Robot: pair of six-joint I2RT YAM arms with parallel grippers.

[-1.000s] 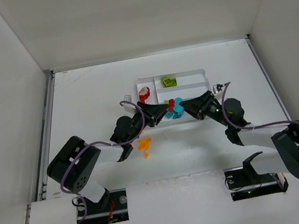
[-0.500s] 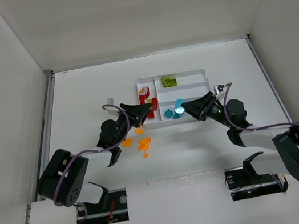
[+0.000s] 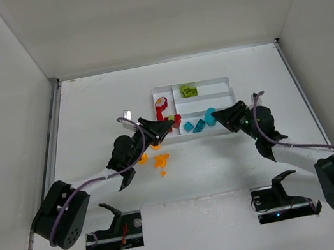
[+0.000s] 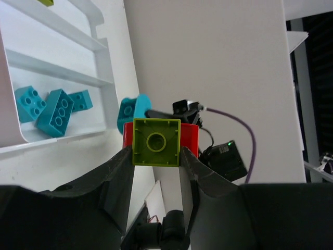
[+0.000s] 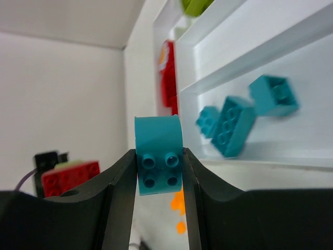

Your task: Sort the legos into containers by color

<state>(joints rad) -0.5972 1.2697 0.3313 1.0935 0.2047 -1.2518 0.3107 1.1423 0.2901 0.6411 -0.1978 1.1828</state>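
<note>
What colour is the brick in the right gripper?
Teal-blue; the brick shows best in the right wrist view.

The tray [image 3: 198,82] is glossy white moulded plastic. The teal brick [image 5: 158,156] and the lime-green brick [image 4: 156,141] are smooth, hard plastic with a slight sheen. The fingers [image 4: 112,179] of the left hand [image 4: 156,152] look matt black. The desk [image 3: 226,166] is matt white.

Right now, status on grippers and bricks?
Left gripper shut on lime-and-red bricks. Right gripper shut on teal brick. Three teal bricks in tray. Orange bricks unsorted.
</note>
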